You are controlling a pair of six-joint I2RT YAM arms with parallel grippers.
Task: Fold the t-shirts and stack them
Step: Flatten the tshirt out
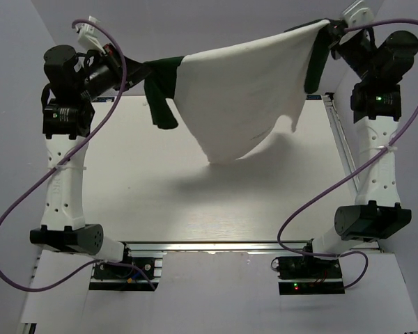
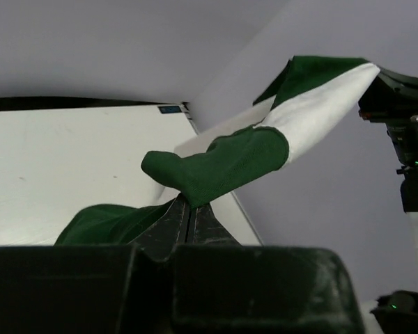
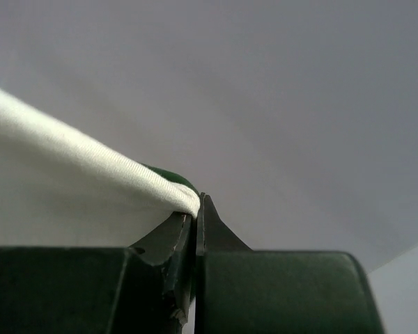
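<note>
A white t-shirt (image 1: 240, 94) with dark green sleeves hangs stretched in the air between both arms, above the far part of the table. Its lower edge sags to a point near the table's middle. My left gripper (image 1: 141, 69) is shut on the shirt's left green sleeve (image 2: 216, 167), which droops beside it. My right gripper (image 1: 332, 29) is shut on the shirt's right shoulder, where white cloth (image 3: 90, 160) and a bit of green sleeve (image 1: 315, 59) meet. In the wrist views the left gripper (image 2: 189, 203) and right gripper (image 3: 196, 202) each pinch cloth at the tips.
The white table (image 1: 160, 195) lies under the shirt, with a metal rail (image 1: 341, 146) along its right side and another along the near edge. Purple cables loop beside both arms. Grey walls close in the back.
</note>
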